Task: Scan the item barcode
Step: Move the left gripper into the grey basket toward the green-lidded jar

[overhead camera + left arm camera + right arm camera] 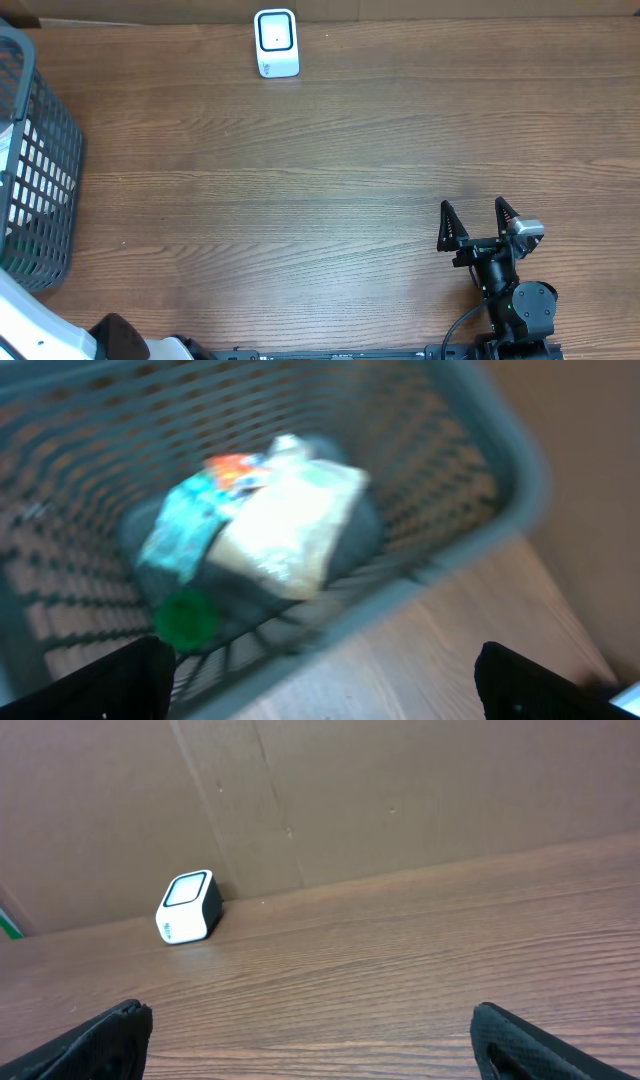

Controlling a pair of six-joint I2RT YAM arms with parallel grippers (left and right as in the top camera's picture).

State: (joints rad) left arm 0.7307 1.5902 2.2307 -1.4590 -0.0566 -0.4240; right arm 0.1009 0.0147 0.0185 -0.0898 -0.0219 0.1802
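Jaws spread, my left gripper (322,660) hovered above the grey plastic mesh basket (500,460), ready to pick an item; my right gripper (478,228), likewise spread, sat empty.

Table: you have a brown wood-grain tabletop (300,200), its grain running side to side in the overhead view and filling nearly the whole frame.
Scanner: a small white scanner (276,43) with a dark window stands directly on the wood at the far edge, near the middle. From the right wrist you see the scanner (188,907) just in front of a brown cardboard wall (400,800).
Basket: a grey mesh basket (50,150) sits on the table at the robot's left edge, well apart from the scanner. In the left wrist view its outline is blurred.
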